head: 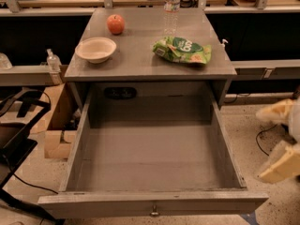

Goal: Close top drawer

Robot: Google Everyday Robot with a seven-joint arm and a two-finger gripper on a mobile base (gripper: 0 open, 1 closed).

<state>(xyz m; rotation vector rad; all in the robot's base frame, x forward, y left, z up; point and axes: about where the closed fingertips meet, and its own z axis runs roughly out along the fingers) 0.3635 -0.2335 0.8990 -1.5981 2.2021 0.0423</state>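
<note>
The top drawer point(152, 156) is pulled far out of the grey cabinet toward me. Its deep grey box is empty. Its long flat front panel point(93, 204) runs along the bottom of the view, with a small round metal knob point(154, 213) at its middle. My gripper point(277, 140) shows as a cream-coloured shape at the right edge, beside the drawer's right wall, apart from the drawer.
On the cabinet top point(136, 55) stand a red apple point(116, 24), a white bowl point(96, 49), a clear water bottle point(171, 4) and a green chip bag point(182, 50). A cardboard box point(57, 125) and a black frame point(14, 139) sit at the left. Speckled floor lies at the right.
</note>
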